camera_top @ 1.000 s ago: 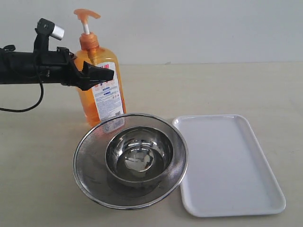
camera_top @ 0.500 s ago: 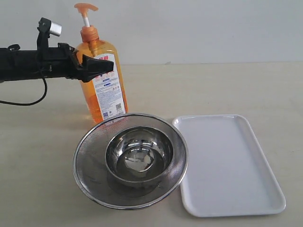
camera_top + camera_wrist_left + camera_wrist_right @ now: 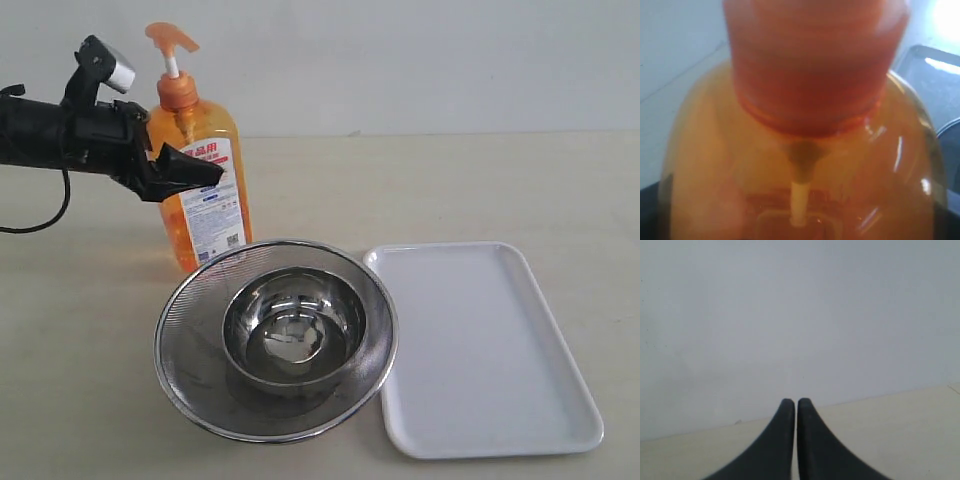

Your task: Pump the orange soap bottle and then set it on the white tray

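Grippers number two. On the left, the left gripper (image 3: 205,170) is clamped on the one bottle (image 3: 205,215), with a finger across the front just under its shoulder. The bottle leans, its pump head (image 3: 170,38) above the gripper and its base below it, by the counter (image 3: 80,330). The strainer hides whether the base touches. In the left wrist view the bottle (image 3: 800,165) fills the space between the jaws. Below the gripper and to its right sits one strainer (image 3: 185,350) with one steel bowl (image 3: 250,350) inside. Farther right lies one tray (image 3: 480,350), just beside the strainer and apart from the bottle. The right gripper (image 3: 791,410) is closed on nothing.
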Tool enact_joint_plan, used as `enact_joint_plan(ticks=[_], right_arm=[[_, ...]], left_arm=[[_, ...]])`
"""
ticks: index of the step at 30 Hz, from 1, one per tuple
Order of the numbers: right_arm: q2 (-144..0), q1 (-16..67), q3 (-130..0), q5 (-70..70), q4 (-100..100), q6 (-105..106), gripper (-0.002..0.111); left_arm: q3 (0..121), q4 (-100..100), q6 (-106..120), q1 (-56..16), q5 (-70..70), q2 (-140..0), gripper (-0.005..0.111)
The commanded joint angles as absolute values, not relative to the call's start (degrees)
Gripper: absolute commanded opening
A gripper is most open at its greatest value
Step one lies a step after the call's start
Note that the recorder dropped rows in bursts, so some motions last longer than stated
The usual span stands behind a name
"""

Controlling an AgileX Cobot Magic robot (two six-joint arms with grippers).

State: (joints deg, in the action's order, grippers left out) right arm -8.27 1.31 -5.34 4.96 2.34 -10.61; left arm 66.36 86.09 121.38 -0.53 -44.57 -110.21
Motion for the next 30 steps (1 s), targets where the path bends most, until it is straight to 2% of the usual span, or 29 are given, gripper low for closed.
enact_joint_plan(ticks=[1,8,19,30], right_arm=[[-15.9,1.2,-11.9,4.7,-1.4,-9.6,0.000],[-33.7,3.1,-22.7,4.7,-9.1,-9.5,0.000],[-62.3,27.3,-43.2,7.3,-21.4,-9.3,0.000],[-79.5,29.9,-65.4,2.5,-24.8,-8.3,0.000]], left_arm=[[65.9,81.4,122.1,-1.6,-37.3,-106.5,0.005],[63.0,77.6,122.1,-5.6,-29.8,-102.1,0.005],[59.4,84.5,122.1,-6.5,-29.6,-101.5,0.005],[58.3,78.5,122.1,-14.0,-18.0,-101.5,0.005]])
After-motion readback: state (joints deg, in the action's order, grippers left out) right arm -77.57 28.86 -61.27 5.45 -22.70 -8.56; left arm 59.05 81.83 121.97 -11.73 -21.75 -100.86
